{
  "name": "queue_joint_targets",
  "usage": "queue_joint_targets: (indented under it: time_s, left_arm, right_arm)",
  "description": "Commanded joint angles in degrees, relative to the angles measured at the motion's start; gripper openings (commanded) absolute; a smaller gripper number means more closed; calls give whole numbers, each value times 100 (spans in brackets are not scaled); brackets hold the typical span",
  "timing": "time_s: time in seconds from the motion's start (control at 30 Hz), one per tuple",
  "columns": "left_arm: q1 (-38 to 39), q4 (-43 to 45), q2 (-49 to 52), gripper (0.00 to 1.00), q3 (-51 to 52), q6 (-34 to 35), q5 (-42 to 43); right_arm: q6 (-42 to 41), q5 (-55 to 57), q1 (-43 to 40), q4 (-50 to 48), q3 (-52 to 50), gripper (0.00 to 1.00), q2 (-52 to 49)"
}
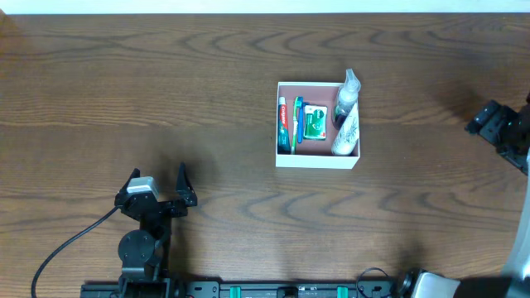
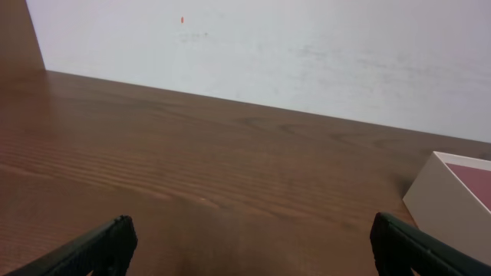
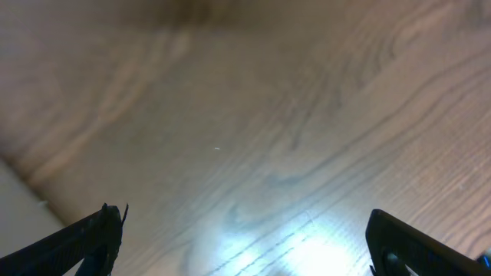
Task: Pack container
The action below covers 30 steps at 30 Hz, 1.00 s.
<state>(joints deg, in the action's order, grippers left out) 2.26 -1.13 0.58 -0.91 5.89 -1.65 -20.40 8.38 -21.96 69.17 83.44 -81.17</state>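
Container (image 1: pixel 317 161) looks light, flimsy thin card, so I'd pinch one wall gently. Left claw (image 2: pixel 249 241) and right claw (image 3: pixel 245 238) both spread, empty.

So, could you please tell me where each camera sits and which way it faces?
Overhead: fixed above the table, looking straight down at the container; left arm bottom left, right arm far right.
Left wrist: low over the table, facing across it to a white wall; left fingers spread at the bottom corners.
Right wrist: close above blurred bare wood, angled down; right fingers spread at the bottom corners.
Shared: overhead and left wrist both show the container.
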Motion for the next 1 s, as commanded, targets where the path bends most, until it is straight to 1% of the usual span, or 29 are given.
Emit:
queue_joint_targets:
  time_s: [0.0,0.13,0.23,0.33,0.5,0.6,0.7,0.8,0.9,0.97]
  left_arm:
    - [-31,-293,-35,98,68,-96,-42]
    - [-31,-293,-35,98,68,-96,-42]
    - [-31,-293,-35,98,68,-96,-42]
    - [-31,-293,-35,98,68,-96,-42]
    - [-31,-293,-35,98,68,-96,-42]
    - [-31,-293,-35,98,68,-96,-42]
    - [-31,-293,-35,98,68,-96,-42]
    - [-31,-293,-35,98,68,-96,-42]
    - [-31,-293,-35,98,68,-96,-42]
    - [-31,-293,-35,98,68,-96,-42]
  right_arm:
    - [-79,-7,411,2,-22,99,761]
    - [-79,-7,1058,0,-157,99,1582]
    - [-79,-7,1394,0,-417,99,2146]
    - [-79,-7,1530,2,-872,99,2743]
    - [-81,146,1539,-83,-2020,99,3888]
    - [-79,-20,1556,-876,-2868,99,4553]
    - [-70,-264,1698,-2192,-3875,99,5248]
    - [142,-487,1904,-3401,-4942,99,5930]
    - [411,-498,2140,-4229,-5847,99,6457]
    - [503,-501,2238,-4603,-6312,99,6728]
